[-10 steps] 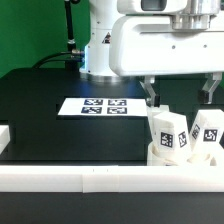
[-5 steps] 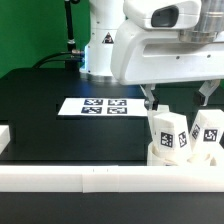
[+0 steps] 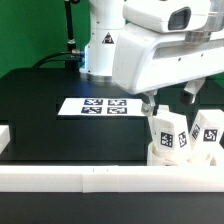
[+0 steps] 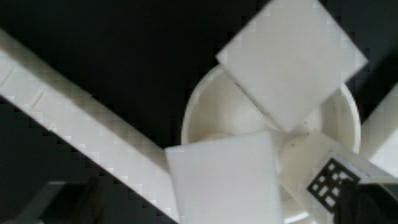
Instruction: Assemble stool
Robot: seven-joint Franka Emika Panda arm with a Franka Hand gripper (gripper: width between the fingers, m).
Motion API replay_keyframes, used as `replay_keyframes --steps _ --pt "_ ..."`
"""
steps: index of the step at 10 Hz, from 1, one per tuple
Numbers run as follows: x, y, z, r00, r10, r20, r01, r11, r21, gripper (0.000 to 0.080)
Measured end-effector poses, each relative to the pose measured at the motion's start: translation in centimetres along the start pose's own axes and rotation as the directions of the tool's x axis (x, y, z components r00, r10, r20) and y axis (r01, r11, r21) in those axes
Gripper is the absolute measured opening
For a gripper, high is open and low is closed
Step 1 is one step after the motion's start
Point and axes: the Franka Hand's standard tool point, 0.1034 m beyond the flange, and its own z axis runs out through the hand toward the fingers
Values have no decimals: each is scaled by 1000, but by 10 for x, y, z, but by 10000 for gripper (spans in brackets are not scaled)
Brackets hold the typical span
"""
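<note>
The round white seat (image 3: 186,158) lies at the exterior view's right, against the front border bar. Two white legs with tags stand upright on it, one (image 3: 166,130) to the left of the other (image 3: 209,133). My gripper (image 3: 169,98) is open and empty, tilted, just above the left leg. Its fingers (image 3: 149,103) are spread wide and touch nothing. In the wrist view the seat (image 4: 217,108) shows with three legs on it: one (image 4: 294,58), a close one (image 4: 240,180) between my fingers, and a tagged one (image 4: 343,172).
The marker board (image 3: 100,106) lies on the black table behind and to the left of the seat. A long white border bar (image 3: 90,180) runs along the front, also in the wrist view (image 4: 71,110). The robot base (image 3: 100,45) stands at the back.
The gripper has turned and tilted above the legs; its right finger moved left. It stays open. The seat and legs have not moved.
</note>
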Motion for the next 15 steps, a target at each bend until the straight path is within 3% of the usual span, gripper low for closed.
replay_keyframes --steps 2,7,10,11,12,13,15 --pt "4 3 3 997 -73 -10 73 997 -22 649" --pt "5 -2 20 999 -49 9 49 999 -13 649" --pt "9 -9 20 999 -40 7 40 999 -7 640" --pt "9 -9 20 999 -35 6 35 999 -8 463" --pt "9 -8 20 1000 11 6 -11 1000 -8 463" --pt "9 -8 20 1000 12 6 -12 1000 -8 334" --pt "8 -8 20 984 180 5 -180 984 -7 334"
